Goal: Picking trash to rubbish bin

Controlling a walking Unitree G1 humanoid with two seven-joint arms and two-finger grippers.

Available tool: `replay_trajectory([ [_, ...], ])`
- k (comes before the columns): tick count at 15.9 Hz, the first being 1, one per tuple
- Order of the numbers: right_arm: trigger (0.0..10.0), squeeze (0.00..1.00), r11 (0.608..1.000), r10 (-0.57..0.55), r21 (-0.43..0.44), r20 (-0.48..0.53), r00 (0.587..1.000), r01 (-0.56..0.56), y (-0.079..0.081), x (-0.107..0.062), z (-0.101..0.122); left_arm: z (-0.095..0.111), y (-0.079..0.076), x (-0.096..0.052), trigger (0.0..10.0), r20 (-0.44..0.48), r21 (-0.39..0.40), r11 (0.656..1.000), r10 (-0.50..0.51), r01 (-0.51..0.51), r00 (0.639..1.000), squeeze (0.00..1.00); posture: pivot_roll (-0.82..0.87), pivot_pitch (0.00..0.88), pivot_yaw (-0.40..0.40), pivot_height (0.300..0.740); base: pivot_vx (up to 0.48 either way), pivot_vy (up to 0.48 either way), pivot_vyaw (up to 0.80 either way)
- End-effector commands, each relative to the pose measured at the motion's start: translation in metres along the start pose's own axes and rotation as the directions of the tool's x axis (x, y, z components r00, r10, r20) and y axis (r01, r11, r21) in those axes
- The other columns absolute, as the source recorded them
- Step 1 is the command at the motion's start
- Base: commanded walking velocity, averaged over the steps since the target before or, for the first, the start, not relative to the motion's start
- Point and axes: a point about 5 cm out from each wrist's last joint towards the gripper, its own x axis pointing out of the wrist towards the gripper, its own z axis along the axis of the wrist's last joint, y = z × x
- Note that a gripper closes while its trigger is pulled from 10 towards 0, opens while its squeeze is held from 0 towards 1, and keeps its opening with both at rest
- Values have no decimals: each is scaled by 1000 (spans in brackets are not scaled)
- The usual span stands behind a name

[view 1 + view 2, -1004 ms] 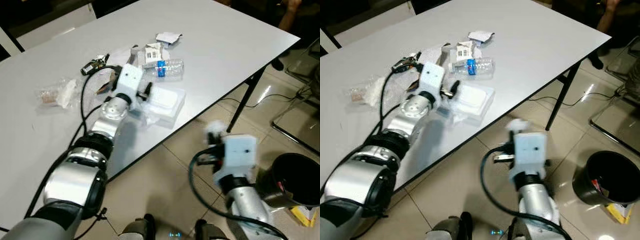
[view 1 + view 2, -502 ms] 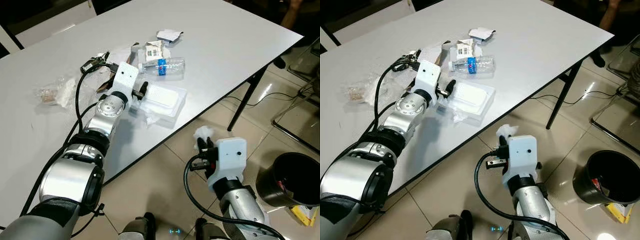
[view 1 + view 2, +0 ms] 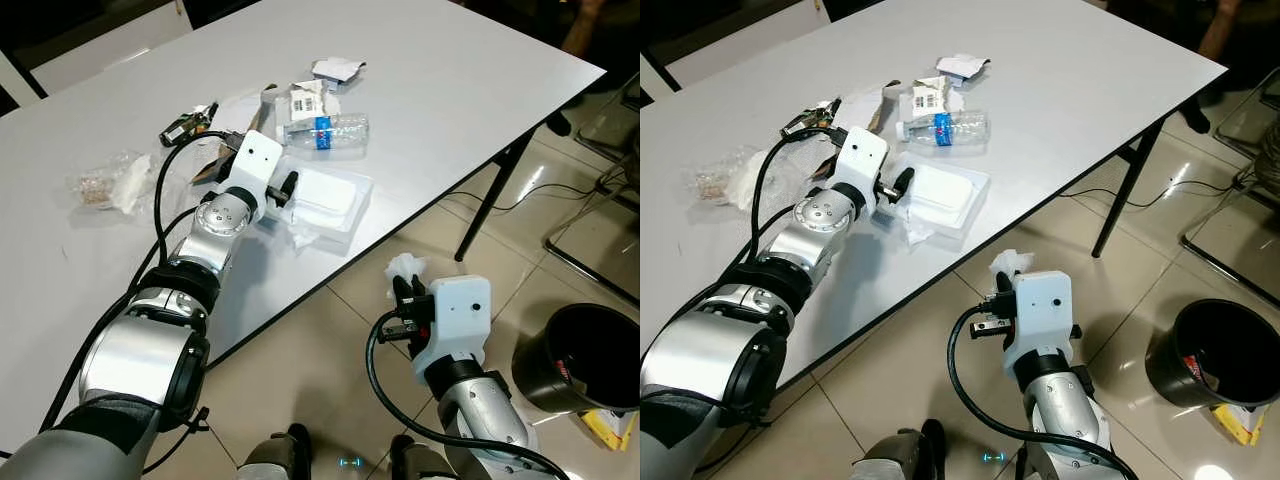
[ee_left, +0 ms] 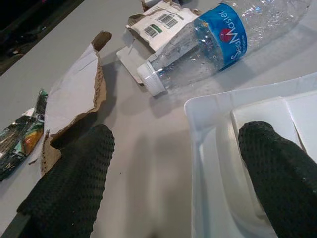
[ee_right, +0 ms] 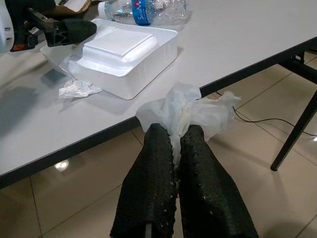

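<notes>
Right claw [image 5: 176, 139], off the surface's [image 3: 480, 90] edge above the tiled floor, is clenched on a crumpled white tissue [image 5: 185, 109]. Left claw [image 4: 168, 168] rests spread wide on the surface, one finger over the white foam tray [image 3: 325, 200], beside a plastic bottle [image 4: 223, 37]. Black rubbish bin [image 3: 580, 360] stands well apart on the floor.

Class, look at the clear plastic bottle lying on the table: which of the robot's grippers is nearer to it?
Left. The left gripper is open over the table beside the white tray, close to the bottle. The right gripper is off the table's edge, above the floor, pinching a tissue.
</notes>
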Motion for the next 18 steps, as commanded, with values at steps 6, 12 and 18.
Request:
replay_trajectory([
  [6, 10000, 0, 999, 29, 24, 7, 1000, -29, 6, -4, 3, -5, 18, -3, 10000, -24, -36, 994, 102, -103, 994, 0, -37, 235, 116, 740, 0, 0, 0],
  [12, 10000, 0, 999, 30, 24, 5, 1000, -30, 6, -2, 2, -3, 21, -3, 10000, -5, -96, 988, 122, -122, 993, 0, -34, 234, 115, 740, 0, 0, 0],
  [18, 10000, 0, 999, 30, 24, 5, 1000, -30, 6, -2, 2, -3, 21, -3, 10000, -5, -96, 988, 122, -122, 993, 0, -34, 234, 115, 740, 0, 0, 0],
])
